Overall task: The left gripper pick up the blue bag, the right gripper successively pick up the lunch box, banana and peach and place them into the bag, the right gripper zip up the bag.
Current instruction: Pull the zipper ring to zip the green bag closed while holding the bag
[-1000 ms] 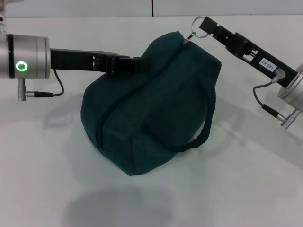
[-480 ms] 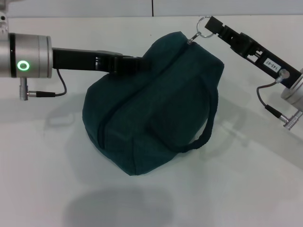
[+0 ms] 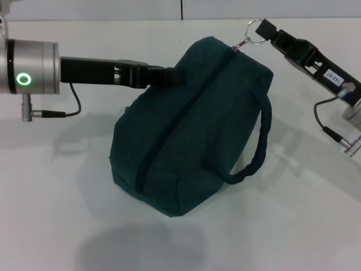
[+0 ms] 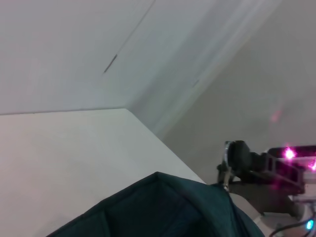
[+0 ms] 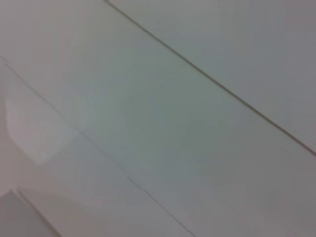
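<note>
The blue bag hangs tilted over the white table, its zipper running closed from the low front end to the top corner. At the bag's upper left edge, my left gripper is shut on the fabric. My right gripper at the top right is shut on the metal zipper pull. One loop handle droops on the right side. The left wrist view shows the bag's top and the right gripper beyond it. Lunch box, banana and peach are out of view.
White table lies all around the bag, with its far edge and wall at the back. The right wrist view shows only pale flat surfaces with seams.
The right gripper has pulled the zipper ring further right and slightly back. The bag has swung right with it and stands steeper. The left arm has barely moved.
</note>
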